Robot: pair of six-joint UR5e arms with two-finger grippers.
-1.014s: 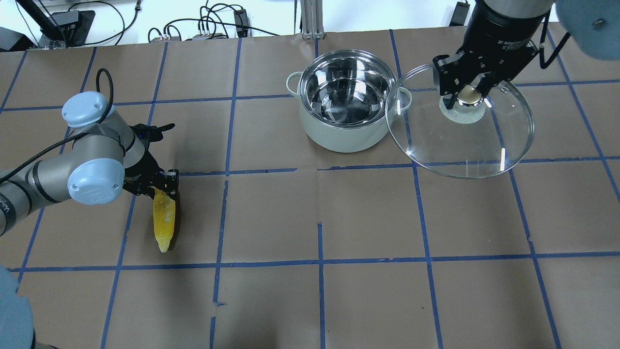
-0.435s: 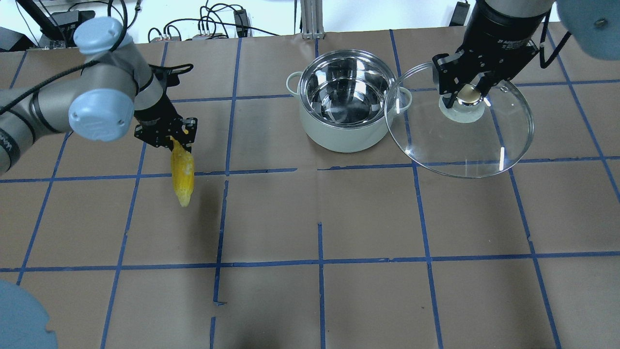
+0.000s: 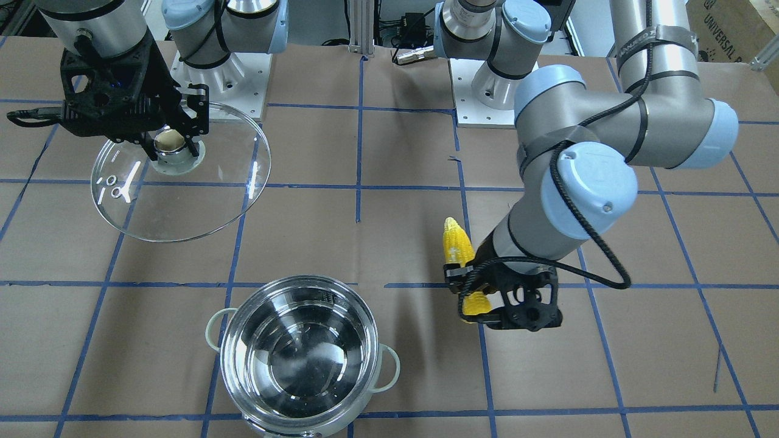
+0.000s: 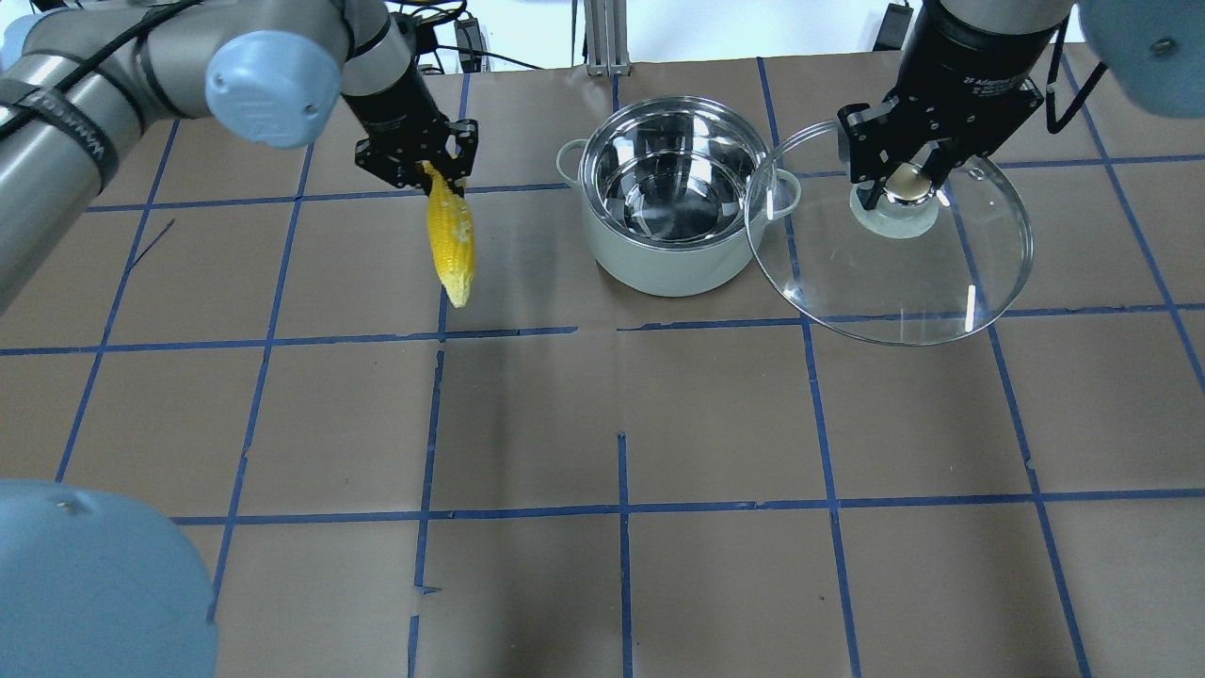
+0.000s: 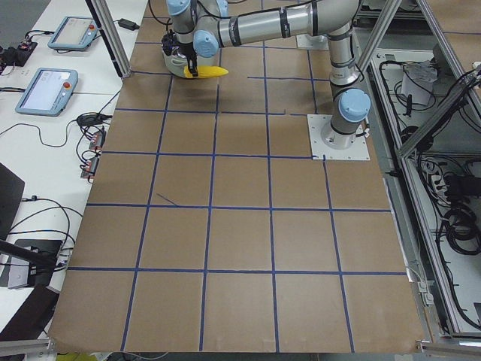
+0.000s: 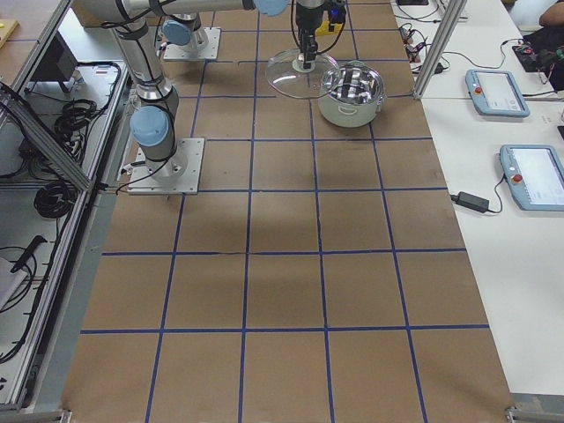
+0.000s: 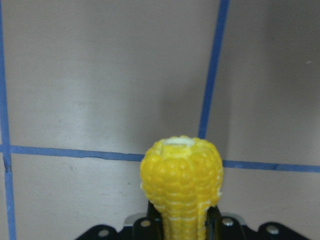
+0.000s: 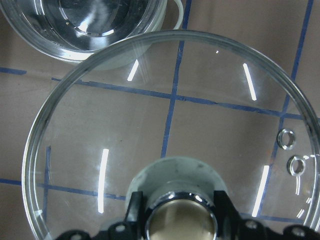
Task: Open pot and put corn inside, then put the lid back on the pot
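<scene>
From across the surface [image 3: 365, 213] I see the pot [image 3: 298, 359] standing open at the near edge, only reflections on its steel bottom, its lower wall cut off by the frame. My right hand [image 3: 172, 145] is clamped on the knob [image 3: 170, 140] of the lid [image 3: 182, 201], holding the glass about level and well apart from the pot. My left hand [image 3: 471, 293] grips the corn [image 3: 457, 243] - raised off the surface, beside the pot, not over it. Overhead, the corn sticks out sideways from my fingers, about level, left of the pot with bare surface between. The lid's rim overlaps the pot's side handle [image 4: 789, 193] here, and I can't tell whether they touch. From the left end the corn, the left hand and arm, and part of the pot show at the top edge. From the right end the pot and lid are small, and the left hand is too crowded behind the right arm to make out. The left wrist camera gives me the corn end-on over blue tape lines [image 7: 212, 65], gripped at the frame's bottom. The right wrist camera looks through the lid - two vent holes [image 8: 287, 139] at its edge, the pot's rim cut off at top.
</scene>
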